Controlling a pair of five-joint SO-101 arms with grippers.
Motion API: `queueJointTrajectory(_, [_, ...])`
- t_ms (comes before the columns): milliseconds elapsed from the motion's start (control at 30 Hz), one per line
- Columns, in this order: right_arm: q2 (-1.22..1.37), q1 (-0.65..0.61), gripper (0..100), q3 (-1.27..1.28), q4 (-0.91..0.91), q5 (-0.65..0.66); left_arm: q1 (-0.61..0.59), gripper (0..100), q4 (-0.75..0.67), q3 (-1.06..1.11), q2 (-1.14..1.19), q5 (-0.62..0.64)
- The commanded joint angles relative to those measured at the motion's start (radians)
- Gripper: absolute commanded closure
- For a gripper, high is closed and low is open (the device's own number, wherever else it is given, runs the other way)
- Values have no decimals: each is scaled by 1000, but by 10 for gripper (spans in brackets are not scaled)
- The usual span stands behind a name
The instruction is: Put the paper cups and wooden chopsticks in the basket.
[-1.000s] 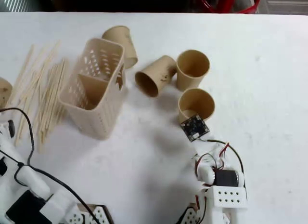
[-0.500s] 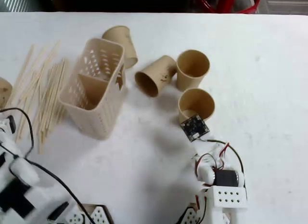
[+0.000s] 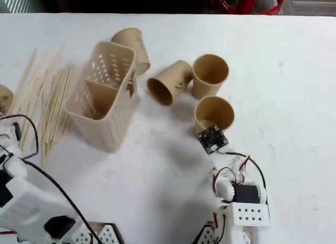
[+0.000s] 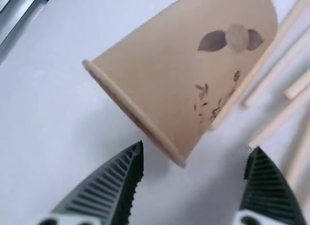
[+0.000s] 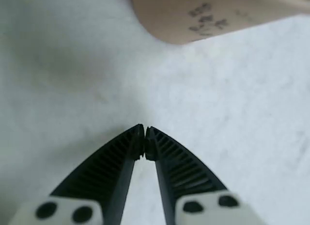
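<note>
The left pincer was held with its jaws spread wide and nothing between them, set just short of the rim of a toppled cup that lay on its side on the white bench. Wooden chopsticks were scattered right beside that cup's wall. From above, the same cup was found at the bench's edge, with the left arm just in front of it, and the chopsticks were spread loosely between it and the basket. The basket stood upright, with perforated walls and a divider inside. A second cup on its side was tucked against the basket's far wall, and a third on its side lay just past the basket, its mouth turned toward the arms. Two upright cups stood beside it, the farther one touching it and the nearer one close to the right arm. The right pincer was closed tip to tip on nothing, low over the bare bench, with a paper cup wall a little beyond its tips
</note>
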Motion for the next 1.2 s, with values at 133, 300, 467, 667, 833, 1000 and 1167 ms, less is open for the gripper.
queueJointTrajectory(133, [-8, -4, 980, -6, -16, -5, 58, 745, -57, -52, 10, 58])
queueJointTrajectory(300, [-8, -4, 980, -6, -16, -5, 58, 905, -63, -66, 5, 61])
queueJointTrajectory(467, [-8, -4, 980, -6, -16, -5, 53, 920, -58, -72, 2, 61])
queueJointTrajectory(667, [-8, -4, 980, -6, -16, -5, 33, 922, 14, -38, -105, 64])
queueJointTrajectory(833, [-8, -5, 980, -6, -16, -5, 25, 980, 252, 52, -478, 66])
queueJointTrajectory(1000, [-8, -5, 980, -6, -15, -5, 90, 974, 628, 74, -986, 66])
queueJointTrajectory(1167, [-8, -5, 980, -6, -13, -5, 229, 976, 913, -18, -1402, 66])
